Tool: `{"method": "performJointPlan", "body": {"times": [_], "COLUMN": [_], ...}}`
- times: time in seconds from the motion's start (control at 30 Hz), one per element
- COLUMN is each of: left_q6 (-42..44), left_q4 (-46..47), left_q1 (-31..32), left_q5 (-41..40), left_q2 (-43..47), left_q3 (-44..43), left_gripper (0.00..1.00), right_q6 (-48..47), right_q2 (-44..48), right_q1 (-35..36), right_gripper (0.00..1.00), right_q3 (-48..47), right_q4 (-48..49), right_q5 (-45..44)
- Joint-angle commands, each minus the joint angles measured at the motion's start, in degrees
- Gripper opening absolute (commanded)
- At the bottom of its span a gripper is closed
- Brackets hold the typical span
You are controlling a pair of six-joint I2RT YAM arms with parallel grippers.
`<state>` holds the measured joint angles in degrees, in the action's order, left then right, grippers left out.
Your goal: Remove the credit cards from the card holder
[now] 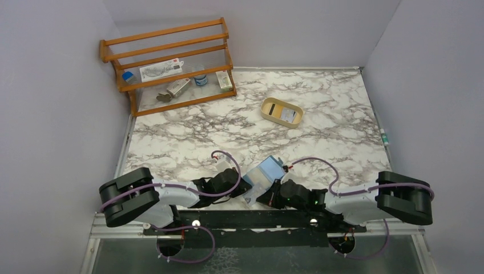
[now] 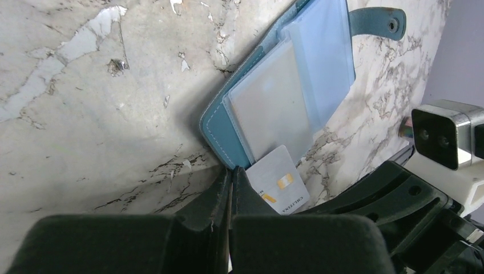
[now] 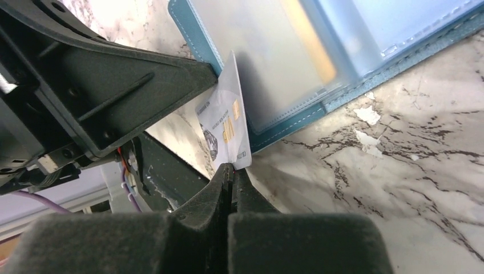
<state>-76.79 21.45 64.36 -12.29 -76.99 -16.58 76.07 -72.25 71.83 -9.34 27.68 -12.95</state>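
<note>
Right fingers (image 3: 251, 197) pinch the edge of a credit card (image 3: 225, 123); left fingers (image 2: 214, 197) clench a corner of the card holder (image 2: 220, 134)

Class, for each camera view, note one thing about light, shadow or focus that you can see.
Top external: soft, even light, only faint shadows on the table. Left wrist: the card holder throws a dark shadow on the marble beside it; the left gripper is soft in the foreground. Right wrist: the right gripper is blurred, the credit card sharper.

Top view looks down the table (image 1: 319, 142); wrist views, close in, share the card holder (image 2: 274, 97).
</note>
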Motion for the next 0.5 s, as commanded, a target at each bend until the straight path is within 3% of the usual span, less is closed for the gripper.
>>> {"method": "performJointPlan", "body": {"times": [0.0,0.3,0.47], "left_q6": [-0.81,-0.57,-0.20], "left_q4": [-5.63,-6.74,-7.64], "left_q1": [1.60,0.72,0.42], "left_q5": [1.76,0.88,0.69], "left_q2": [0.05,1.42,2.25], "left_q3": [1.11,1.72,1.72], "left_gripper": [0.00,0.00,0.00], "right_q6": [-0.06,-3.31,-3.41], "right_q2": [5.12,20.13,26.14], "right_q1": [-0.20,-0.10,-0.22], "right_gripper": [0.01,0.01,0.00], "right_q3": [-1.12,-2.85,-5.19], "right_q4": [-6.66,-23.34,-34.70], "right_q5": [-1.57,-0.68,-5.71]}}
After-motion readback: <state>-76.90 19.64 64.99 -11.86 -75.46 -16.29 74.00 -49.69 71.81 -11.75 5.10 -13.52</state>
